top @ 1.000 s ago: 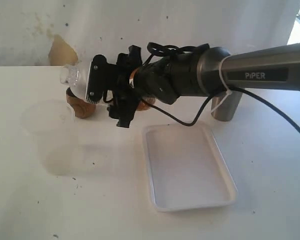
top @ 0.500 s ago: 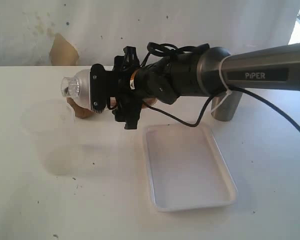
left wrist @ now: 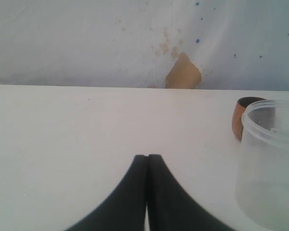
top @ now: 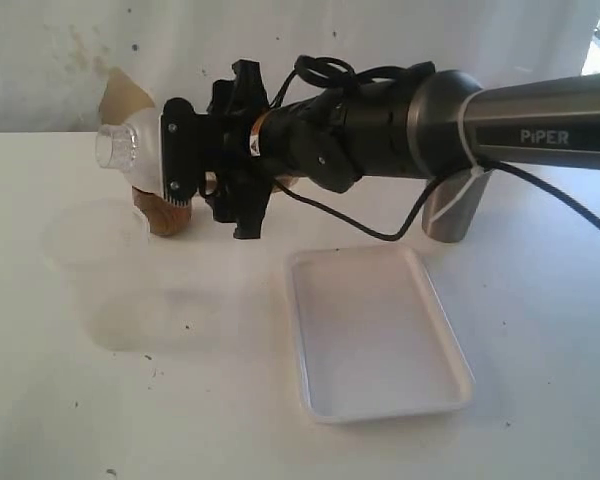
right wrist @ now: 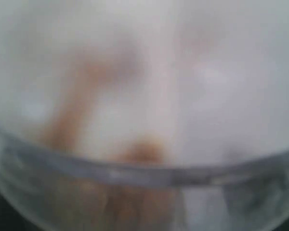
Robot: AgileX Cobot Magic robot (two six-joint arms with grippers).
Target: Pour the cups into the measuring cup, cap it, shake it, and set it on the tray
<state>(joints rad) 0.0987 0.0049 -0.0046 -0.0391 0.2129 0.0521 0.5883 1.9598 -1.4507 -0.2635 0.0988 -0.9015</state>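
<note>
Blur swamps my right wrist view; right gripper (top: 175, 150) clasps the measuring cup (right wrist: 144, 178), only its cap (top: 128, 150) showing beyond it; left gripper (left wrist: 147, 192) closed, empty.

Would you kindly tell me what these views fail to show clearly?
Measuring cup body: exterior view, hidden inside the right end effector; only the cap shows.
Its contents: right wrist view, blurred.
Wooden cup: partly behind that end effector.
Steel tumbler top: behind the arm.
</note>
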